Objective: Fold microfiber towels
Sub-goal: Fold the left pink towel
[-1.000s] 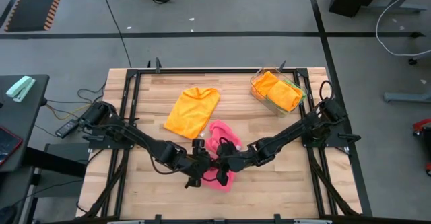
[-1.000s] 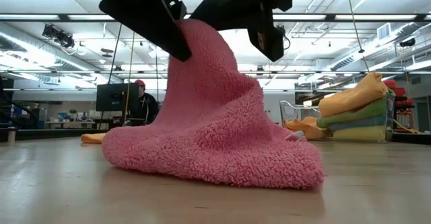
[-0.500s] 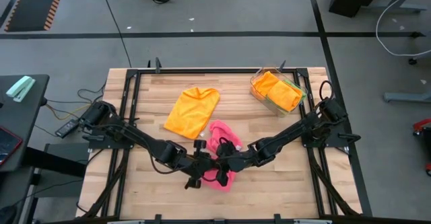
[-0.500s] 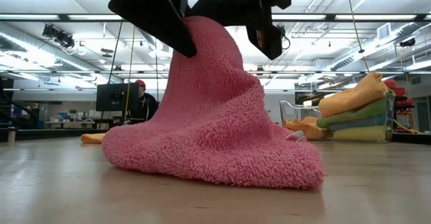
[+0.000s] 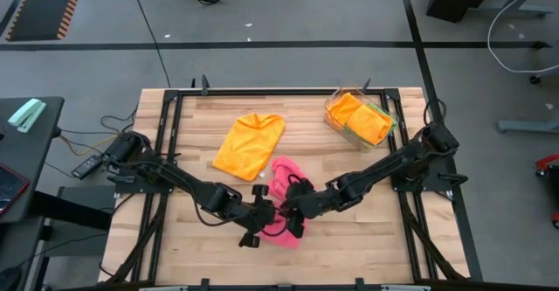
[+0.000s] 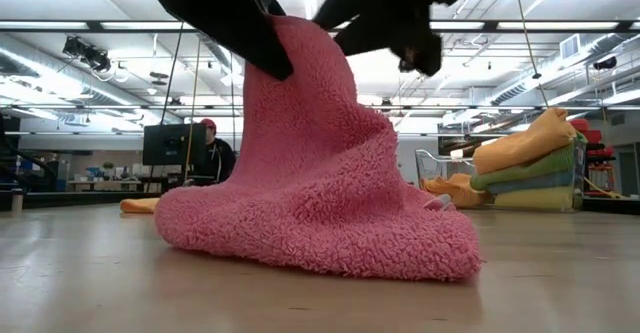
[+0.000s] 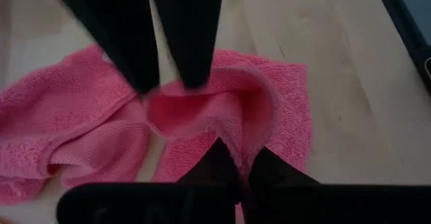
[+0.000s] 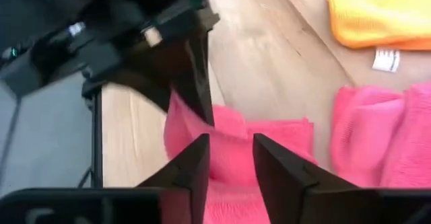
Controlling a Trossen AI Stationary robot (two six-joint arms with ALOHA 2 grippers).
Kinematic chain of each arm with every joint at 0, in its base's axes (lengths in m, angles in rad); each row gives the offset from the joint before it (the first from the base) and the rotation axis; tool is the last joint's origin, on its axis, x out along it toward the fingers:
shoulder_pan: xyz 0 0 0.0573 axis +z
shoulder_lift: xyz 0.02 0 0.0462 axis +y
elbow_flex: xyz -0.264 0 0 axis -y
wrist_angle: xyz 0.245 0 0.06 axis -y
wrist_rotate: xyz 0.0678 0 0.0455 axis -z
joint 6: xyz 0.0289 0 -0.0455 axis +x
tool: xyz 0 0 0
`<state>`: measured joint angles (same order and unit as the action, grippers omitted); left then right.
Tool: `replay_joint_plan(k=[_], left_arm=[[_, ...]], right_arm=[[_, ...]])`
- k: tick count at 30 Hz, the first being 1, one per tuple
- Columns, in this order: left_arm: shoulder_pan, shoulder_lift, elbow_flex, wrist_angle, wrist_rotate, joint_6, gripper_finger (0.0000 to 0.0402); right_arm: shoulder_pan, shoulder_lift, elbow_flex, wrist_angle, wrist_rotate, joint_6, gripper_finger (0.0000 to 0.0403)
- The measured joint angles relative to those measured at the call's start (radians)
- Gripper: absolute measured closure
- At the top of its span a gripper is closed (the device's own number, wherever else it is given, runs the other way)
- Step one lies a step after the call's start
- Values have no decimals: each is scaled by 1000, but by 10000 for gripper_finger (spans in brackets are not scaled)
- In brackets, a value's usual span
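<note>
Left gripper pinches the pink towel up off the worktop.

The left gripper (image 7: 239, 167) is clamped tight on a raised fold of the pink towel (image 5: 284, 195), which lies near the front middle of the worktop (image 5: 349, 239) and peaks into a tent in the low view. The right gripper (image 8: 231, 158) hangs just beside it, fingers parted with pink cloth showing between them, gripping nothing. An orange towel (image 5: 249, 144) lies flat farther back; more towels are stacked in a clear tray (image 5: 334, 121).
</note>
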<state>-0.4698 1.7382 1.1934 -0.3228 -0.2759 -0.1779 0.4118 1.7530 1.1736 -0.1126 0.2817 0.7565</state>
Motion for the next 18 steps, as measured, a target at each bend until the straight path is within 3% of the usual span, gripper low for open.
replay_joint_plan(k=[7, 18], left_arm=[[-1, -2, 0, -5, 44, -21, 395], [-12, -3, 0, -4, 47, -46, 395]], right_arm=[[5, -35, -1, -70, -56, -164, 261], [-135, 1, -14, -66, -199, -147, 260]])
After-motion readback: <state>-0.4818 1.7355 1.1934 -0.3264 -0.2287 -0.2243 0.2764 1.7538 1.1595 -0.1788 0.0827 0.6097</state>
